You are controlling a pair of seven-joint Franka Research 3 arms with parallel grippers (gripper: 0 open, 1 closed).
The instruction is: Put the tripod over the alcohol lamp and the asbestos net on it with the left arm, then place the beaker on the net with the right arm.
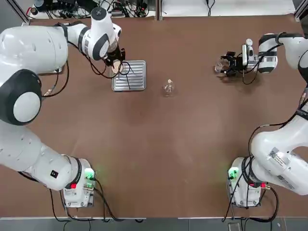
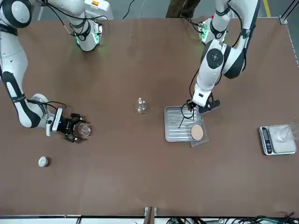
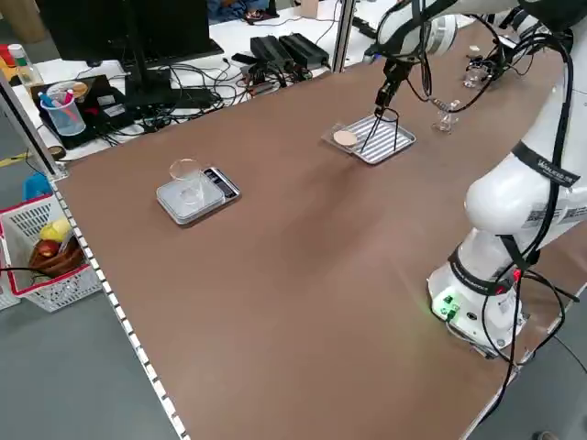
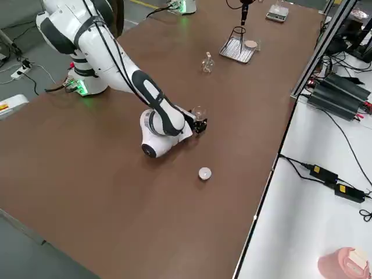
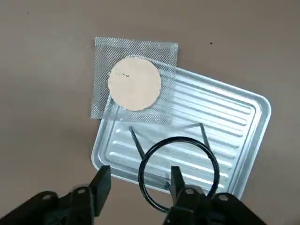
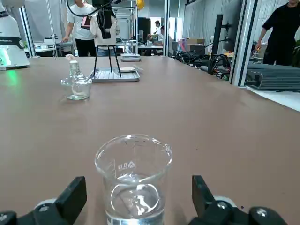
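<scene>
The black wire tripod (image 5: pixel 180 138) stands on the ribbed silver tray (image 5: pixel 234 122). My left gripper (image 5: pixel 139 185) hangs over it, open, one finger inside the ring and one outside, so the ring's rim runs between them. The asbestos net (image 5: pixel 135 83) lies half on the tray's far corner, half on the table. The alcohol lamp (image 1: pixel 168 87) stands alone mid-table, right of the tray (image 1: pixel 137 79). At the far right, my right gripper (image 6: pixel 136 199) lies low, open, a finger on each side of the beaker (image 6: pixel 133 183) without touching it. The beaker (image 1: pixel 220 67) holds some clear liquid.
A small scale carrying a clear glass vessel (image 2: pixel 278 140) stands beyond the tray on the robot's left. A small white bottle (image 2: pixel 43 161) stands near the far edge by the right gripper (image 2: pixel 77 130). People stand behind the table in the right wrist view.
</scene>
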